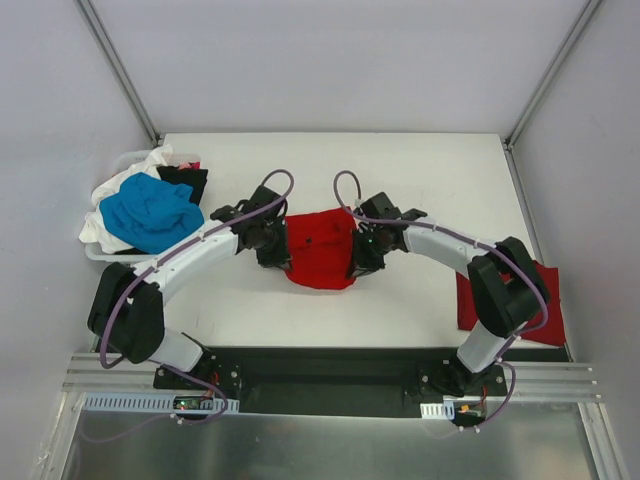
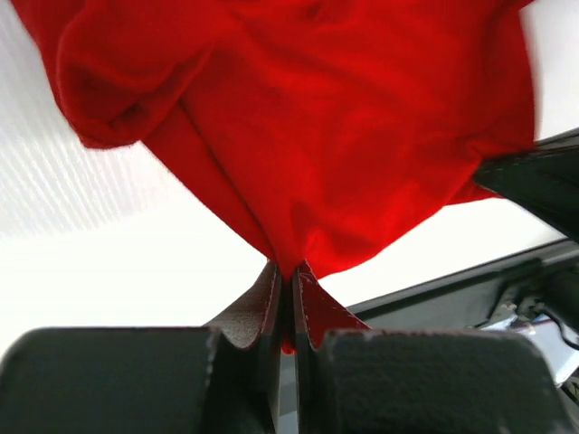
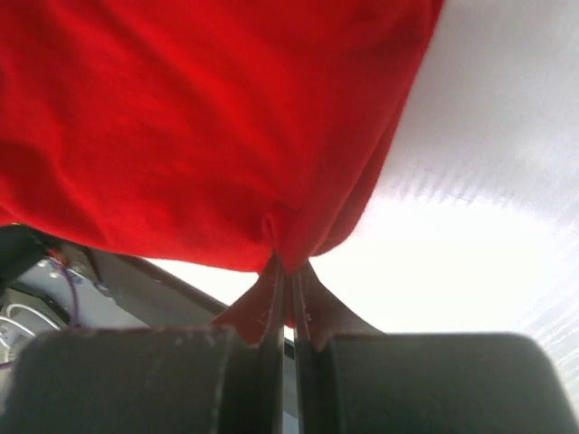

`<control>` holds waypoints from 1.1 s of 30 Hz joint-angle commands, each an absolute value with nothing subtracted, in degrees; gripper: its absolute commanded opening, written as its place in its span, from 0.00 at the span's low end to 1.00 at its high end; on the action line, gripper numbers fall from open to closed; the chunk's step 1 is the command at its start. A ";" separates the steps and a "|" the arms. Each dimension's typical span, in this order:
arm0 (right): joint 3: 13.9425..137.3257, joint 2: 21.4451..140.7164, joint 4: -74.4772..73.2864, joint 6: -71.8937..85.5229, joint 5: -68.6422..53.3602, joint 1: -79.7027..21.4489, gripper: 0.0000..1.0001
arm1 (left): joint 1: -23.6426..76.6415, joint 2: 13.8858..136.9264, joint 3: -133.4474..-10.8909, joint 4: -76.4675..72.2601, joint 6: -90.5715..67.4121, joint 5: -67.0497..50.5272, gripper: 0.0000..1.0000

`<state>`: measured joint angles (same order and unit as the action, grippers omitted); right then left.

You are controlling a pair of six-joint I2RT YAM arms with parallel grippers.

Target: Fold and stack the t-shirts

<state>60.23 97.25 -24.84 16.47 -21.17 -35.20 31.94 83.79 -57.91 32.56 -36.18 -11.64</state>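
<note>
The left gripper (image 1: 274, 245) is pinched closed on one edge of a red t-shirt (image 1: 320, 250). The right gripper (image 1: 358, 252) is pinched closed on the opposite edge, so the cloth hangs between the two. In the left wrist view, the left gripper (image 2: 289, 282) has its jaws nearly together, with a thin fold of the red t-shirt (image 2: 344, 117) caught at the tips and the rest bunching out ahead of it. In the right wrist view, the right gripper (image 3: 285, 276) is just as narrow on a gathered pleat of the red t-shirt (image 3: 181, 117).

Under both grippers lies a plain white counter (image 1: 400, 170), matte and bare around the cloth. It shows pale and bright beside the fingers (image 2: 90, 271) (image 3: 479, 226).

Well out to the left of the left gripper, a white basket (image 1: 94, 255) sits at the counter's edge. It is heaped with a blue t-shirt (image 1: 150, 212), a white t-shirt (image 1: 118, 185) and a black t-shirt (image 1: 188, 180).

Outward from the right gripper, behind the right arm's elbow, a folded red t-shirt (image 1: 541, 300) lies flat at the counter's right edge.

Pale grey walls (image 1: 330, 60) close in the counter on three sides, with slanting metal posts (image 1: 118, 65) at the back corners. A black base plate (image 1: 330, 370) and a metal rail (image 1: 330, 400) run along the near edge behind both grippers.
</note>
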 commanded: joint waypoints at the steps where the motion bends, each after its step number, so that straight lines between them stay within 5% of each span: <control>1: 67.31 93.95 -28.65 16.09 -19.95 -35.51 0.01 | 32.43 82.52 -65.46 37.35 -35.60 -10.20 0.01; 33: 103.79 117.07 -40.53 11.24 -24.69 -20.66 0.01 | 17.31 101.07 -88.13 43.59 -28.48 -11.87 0.05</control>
